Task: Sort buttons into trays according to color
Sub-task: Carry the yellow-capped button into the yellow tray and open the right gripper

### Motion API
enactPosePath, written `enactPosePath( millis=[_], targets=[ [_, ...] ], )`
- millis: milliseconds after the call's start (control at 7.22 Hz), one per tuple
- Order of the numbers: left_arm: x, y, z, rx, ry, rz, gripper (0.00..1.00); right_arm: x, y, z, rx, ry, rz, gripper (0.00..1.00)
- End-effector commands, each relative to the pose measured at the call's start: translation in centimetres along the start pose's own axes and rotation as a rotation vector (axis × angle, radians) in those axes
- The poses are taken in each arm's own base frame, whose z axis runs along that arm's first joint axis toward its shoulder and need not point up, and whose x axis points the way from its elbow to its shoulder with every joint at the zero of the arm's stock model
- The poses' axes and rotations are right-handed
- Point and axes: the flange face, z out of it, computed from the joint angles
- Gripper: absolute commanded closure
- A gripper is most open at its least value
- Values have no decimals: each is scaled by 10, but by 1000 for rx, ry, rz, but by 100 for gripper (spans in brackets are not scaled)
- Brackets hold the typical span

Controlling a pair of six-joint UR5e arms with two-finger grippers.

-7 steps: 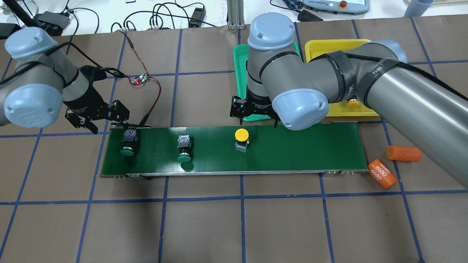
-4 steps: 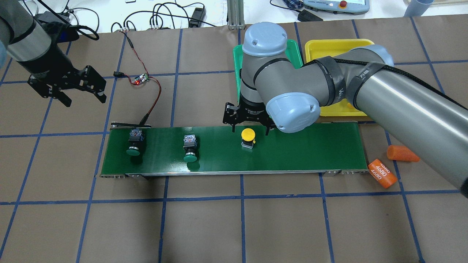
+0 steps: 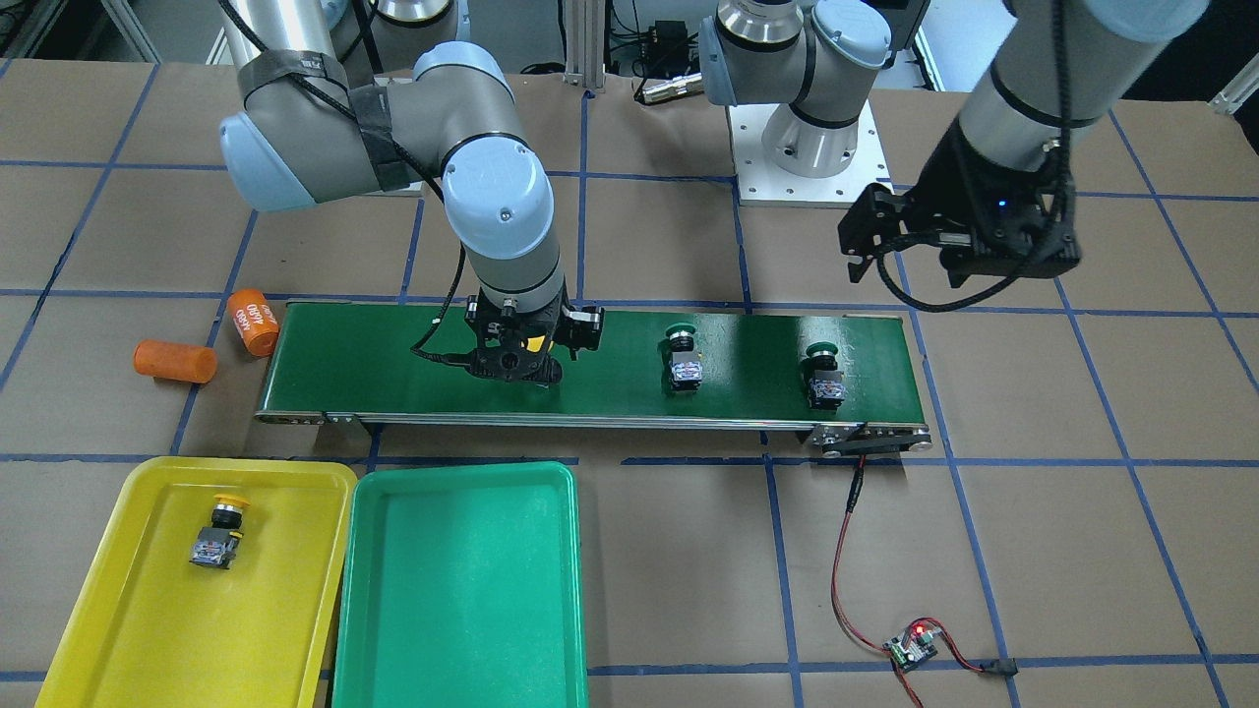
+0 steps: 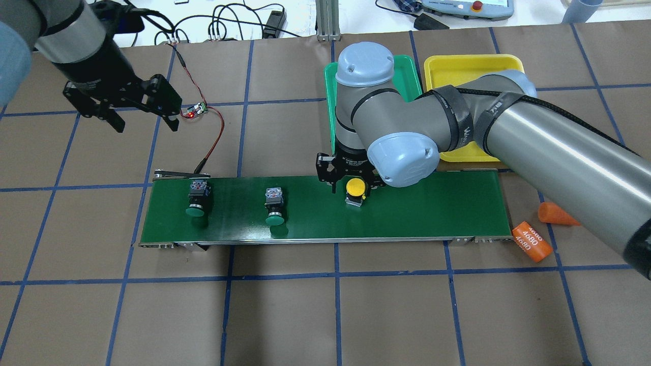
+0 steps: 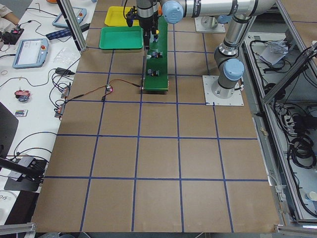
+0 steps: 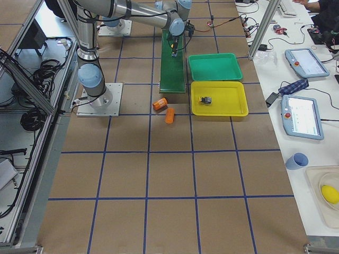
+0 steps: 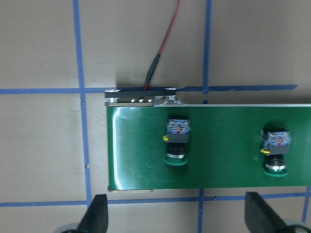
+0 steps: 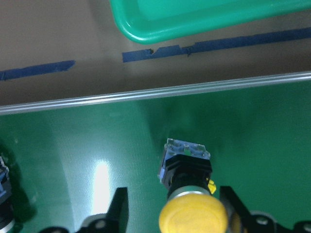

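Right claw [image 4: 353, 187]: open, down at the level of the conveyor belt [image 4: 432, 208], a finger [image 8: 120, 208] on each side of the yellow-capped button [image 8: 192, 213], neither finger plainly touching it. Button cap-up, close to the belt's far rail, roughly midway along it.

Just past that rail, a narrow strip of brown desk [image 4: 285, 315], then the near rim of the green tray [image 3: 462, 590]. Beside it, toward the desk's right end, the yellow tray [image 3: 118, 610], rims almost touching, both trays on the far-edge side. In the yellow tray, a second yellow-capped button [image 3: 218, 531] on its side, in the half nearer the belt.

Right of the claw, a long open run of belt up to its right end. Off that end, on the desk, an orange cylinder [image 4: 531, 241] just beside the belt's corner, "4680" repeated on it in white, and a plain orange cylinder [image 4: 557, 214] partly behind the right arm.

Left along the belt, a green-capped button [image 4: 274, 208], then another green-capped button [image 4: 196, 201] near the left end. Both on their sides, caps toward the desk's near edge, well apart from each other and from the claw.

Left claw [image 4: 145, 121]: open, gripping nothing, up in the air above the belt's left end, well apart from every button. Near it, a small circuit board [image 4: 196, 109] with a red light, wired to the belt's left end.
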Motion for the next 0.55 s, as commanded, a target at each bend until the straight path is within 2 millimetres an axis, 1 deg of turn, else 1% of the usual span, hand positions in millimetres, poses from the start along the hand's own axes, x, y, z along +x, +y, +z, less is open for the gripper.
enactPosePath(
  millis=[0,139,277,416],
  targets=[
    [-7,10,-16,32,-5,-40,0,18,-15,-7,63,89,19,100],
    [-37,3,-11,30,77,-112,0,21,-15,-12,67,90,23,100],
    [-47,2,-20,48,69,-128,0,27,-18,-25,88,83,30,100],
    [-50,0,-19,39,32,-132,0,36,-30,-45,132,95,35,100]
  ],
)
